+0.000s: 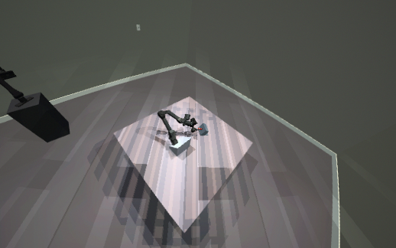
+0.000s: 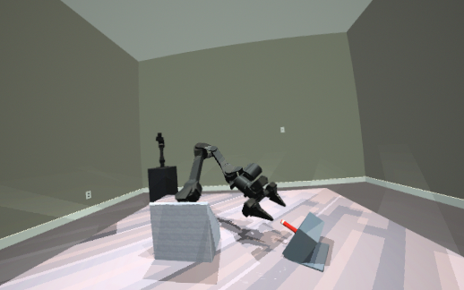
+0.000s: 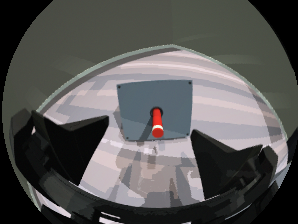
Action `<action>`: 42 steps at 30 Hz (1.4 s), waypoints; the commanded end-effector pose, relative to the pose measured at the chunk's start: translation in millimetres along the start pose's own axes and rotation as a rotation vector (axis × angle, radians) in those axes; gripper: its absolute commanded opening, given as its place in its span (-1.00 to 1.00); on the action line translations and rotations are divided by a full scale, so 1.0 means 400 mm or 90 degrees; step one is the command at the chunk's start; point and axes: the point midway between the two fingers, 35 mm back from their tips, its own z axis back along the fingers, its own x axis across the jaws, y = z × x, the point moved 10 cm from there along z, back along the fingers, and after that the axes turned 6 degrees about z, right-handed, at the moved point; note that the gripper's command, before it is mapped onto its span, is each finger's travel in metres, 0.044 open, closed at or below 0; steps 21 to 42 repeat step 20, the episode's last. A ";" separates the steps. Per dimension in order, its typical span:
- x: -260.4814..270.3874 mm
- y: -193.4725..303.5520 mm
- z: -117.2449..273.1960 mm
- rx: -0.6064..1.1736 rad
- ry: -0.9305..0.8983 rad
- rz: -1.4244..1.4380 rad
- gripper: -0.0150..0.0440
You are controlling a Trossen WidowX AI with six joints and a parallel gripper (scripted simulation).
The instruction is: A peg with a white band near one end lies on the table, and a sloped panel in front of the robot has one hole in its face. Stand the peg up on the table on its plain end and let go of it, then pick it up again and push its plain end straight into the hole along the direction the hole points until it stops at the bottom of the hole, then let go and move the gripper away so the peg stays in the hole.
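Note:
The red peg (image 1: 200, 128) (image 2: 290, 226) (image 3: 157, 118) stands in the hole of the blue-grey sloped panel (image 1: 205, 129) (image 2: 304, 245) (image 3: 134, 102), tilted, sticking out of its face toward the arm. Its white band (image 2: 282, 222) (image 3: 157, 128) is at the outer end. The inserted end is hidden, so its depth cannot be seen. My gripper (image 2: 279, 212) (image 3: 150, 127) is wide open and empty. It is backed off above and in front of the peg's outer end, with a gap and no contact. In the wrist view its fingers are left and right of the peg.
The arm's pale base block (image 1: 180, 145) (image 2: 181, 232) stands behind the gripper, on the opposite side from the panel. A dark pedestal (image 1: 39, 116) (image 2: 162, 183) with a second arm stands farther off. The panel has a low foot (image 2: 321, 260) at its back.

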 end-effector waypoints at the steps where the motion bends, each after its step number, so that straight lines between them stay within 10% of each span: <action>1: 0.000 0.001 0.009 0.004 0.000 0.002 1.00; 42: 0.002 -0.003 0.051 0.004 0.000 0.001 1.00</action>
